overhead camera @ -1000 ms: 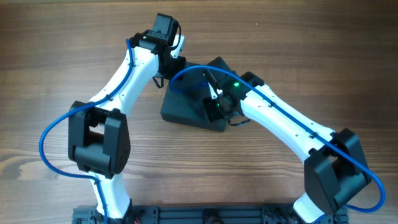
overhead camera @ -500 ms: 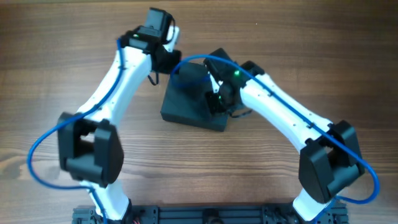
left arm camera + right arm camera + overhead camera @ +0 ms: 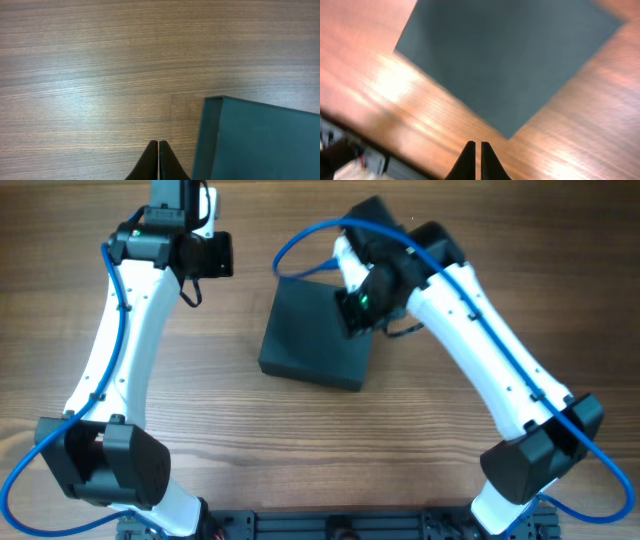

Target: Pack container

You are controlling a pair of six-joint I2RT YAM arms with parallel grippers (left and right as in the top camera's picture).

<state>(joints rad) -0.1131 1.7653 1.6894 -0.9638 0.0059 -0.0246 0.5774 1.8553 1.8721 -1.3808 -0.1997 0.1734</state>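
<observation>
The container [image 3: 314, 337] lies on the wooden table [image 3: 300, 445] at its middle, turned a little askew, its flat lid down and closed. Nothing rests on the lid. The right gripper [image 3: 475, 145] hangs above the container's far right corner, looking down on the lid. Its fingers are drawn almost together with only a sliver between them, and they pinch nothing. That wrist view is blurred. The left gripper [image 3: 158, 144] is off the container's far left corner, apart from it and over bare table. Its fingers are pressed together and empty. In its wrist view one corner of the container sits just to the right of the fingertips.
</observation>
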